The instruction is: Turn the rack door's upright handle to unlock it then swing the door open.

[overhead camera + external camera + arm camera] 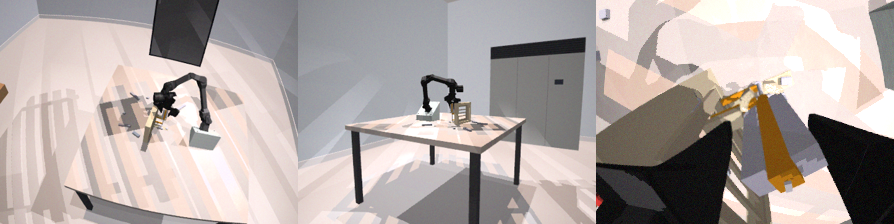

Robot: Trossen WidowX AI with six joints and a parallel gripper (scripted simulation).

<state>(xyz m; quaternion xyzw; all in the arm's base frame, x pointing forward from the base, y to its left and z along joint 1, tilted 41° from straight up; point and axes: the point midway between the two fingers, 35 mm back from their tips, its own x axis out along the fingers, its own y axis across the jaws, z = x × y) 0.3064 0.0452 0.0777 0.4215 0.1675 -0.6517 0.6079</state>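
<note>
The tan rack stands on the table; its top beam crosses the left of the wrist view. The upright handle is grey with an orange strip, and slats show below it. My gripper is open, with its fingers on both sides of the handle and a gap visible on each side. The handle stands between them, not squeezed. The door's angle and the handle's turn cannot be read clearly; the arm and shadows hide part of the door.
Several small grey bars and blocks lie around the rack, such as one bar, another bar and a short block. Another bar lies near the arm's pale base box.
</note>
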